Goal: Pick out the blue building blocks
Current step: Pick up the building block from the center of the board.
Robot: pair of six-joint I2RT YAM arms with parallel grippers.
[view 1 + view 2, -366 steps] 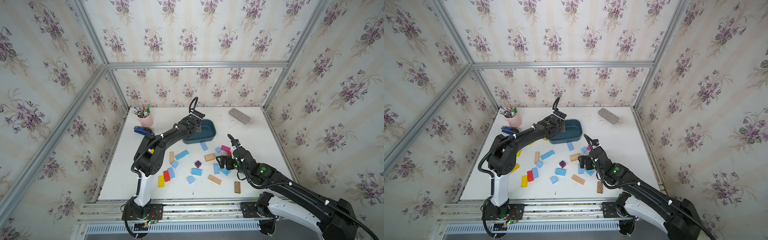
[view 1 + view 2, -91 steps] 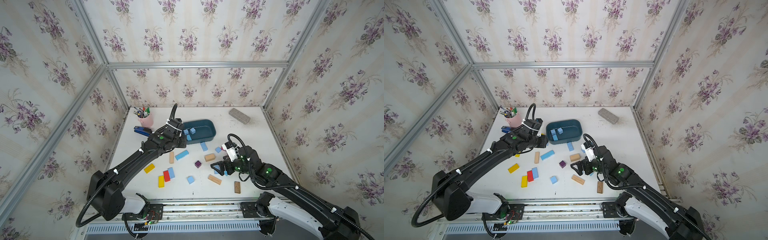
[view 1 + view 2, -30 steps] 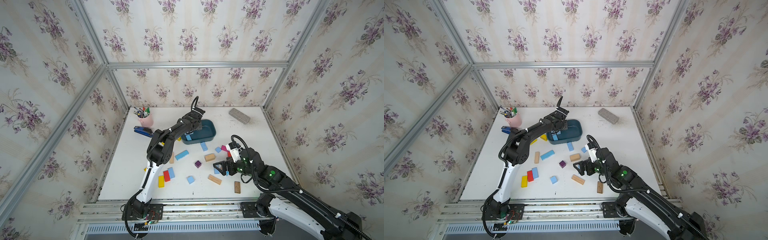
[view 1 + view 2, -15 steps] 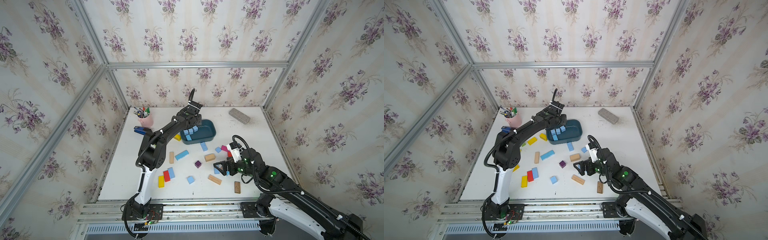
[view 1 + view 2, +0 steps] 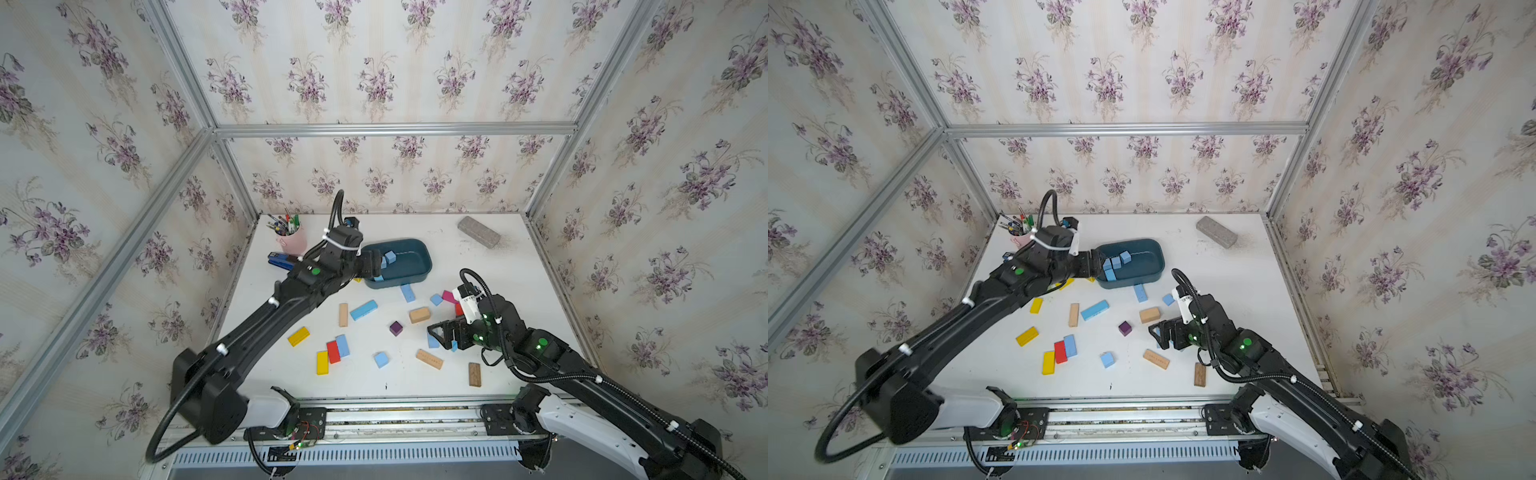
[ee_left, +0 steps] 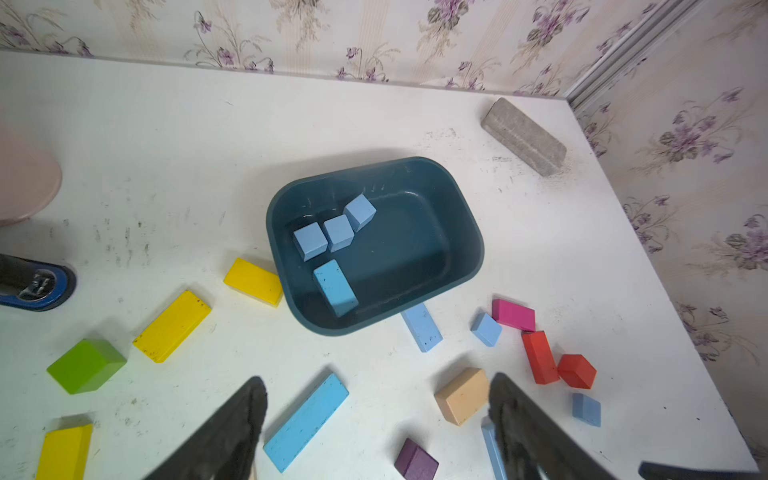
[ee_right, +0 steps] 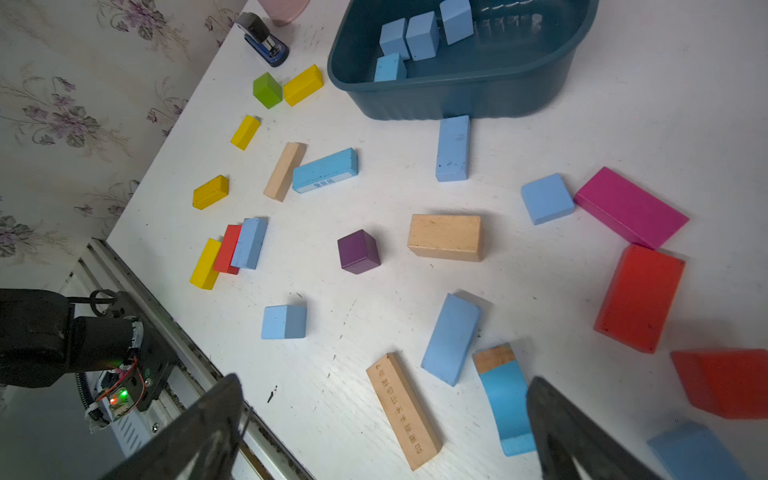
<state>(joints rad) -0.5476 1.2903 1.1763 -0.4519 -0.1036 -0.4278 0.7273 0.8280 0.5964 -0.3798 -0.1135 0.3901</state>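
Several light-blue building blocks lie in the dark teal tub (image 5: 415, 276) (image 5: 1142, 277): three cubes (image 6: 338, 232) and one brick (image 6: 336, 287). Other blue blocks are loose on the white table: a long brick (image 5: 363, 309) (image 6: 305, 422), a brick beside the tub (image 5: 408, 292) (image 7: 453, 147), small cubes (image 5: 436, 299) (image 5: 381, 359), and a brick against a red one (image 5: 342, 345). My left gripper (image 5: 372, 266) (image 6: 378, 386) hangs open and empty at the tub's left end. My right gripper (image 5: 442, 336) (image 7: 384, 386) stands open above a blue brick (image 7: 452, 337) and an arched blue piece (image 7: 507, 403).
Yellow (image 5: 299, 336), red (image 5: 333, 351), purple (image 5: 396, 328), pink (image 5: 448, 296) and plain wood (image 5: 419, 314) blocks are scattered among the blue ones. A pink pen cup (image 5: 291, 241) and dark blue stapler (image 5: 278, 261) stand back left, a grey brick (image 5: 478, 232) back right.
My left gripper has opened at the tub, and a blue brick now lies in the tub beside the cubes. The right arm has hardly moved.
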